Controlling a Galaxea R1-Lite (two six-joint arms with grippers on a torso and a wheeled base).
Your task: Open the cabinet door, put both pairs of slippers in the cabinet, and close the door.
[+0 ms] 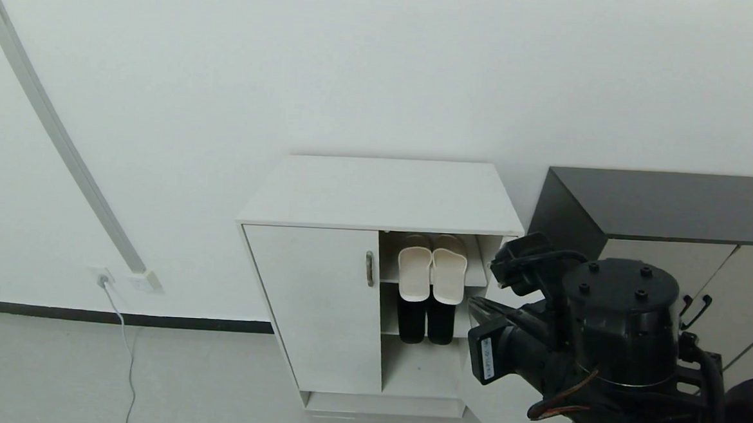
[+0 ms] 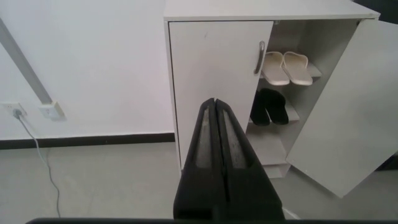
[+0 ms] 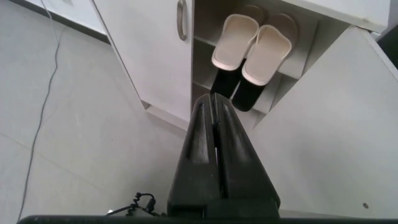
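Head view hides much: my black right arm (image 1: pixel 602 326) covers most of the open white right-hand door (image 2: pixel 348 106) of the low white flat-topped cabinet (image 1: pixel 377 192). The neighbouring dark-topped cabinet (image 1: pixel 667 204) is cut off at the edge. I count two doors. One stands wide open; the other, the plain white left-hand door (image 1: pixel 311 298), is shut and carries one slim metal handle (image 1: pixel 369 268). Two pairs of slippers, four in all, sit inside. The cream moulded pair (image 1: pixel 431 275) lies on the upper shelf, near ends overhanging it. The black pair (image 1: pixel 425 320) lies on the shelf below, far ends hidden beneath the cream ones. My left jaws are pressed together on nothing, facing the shut door. My right jaws are likewise together and bare, in front of the open compartment, apart from both pairs.
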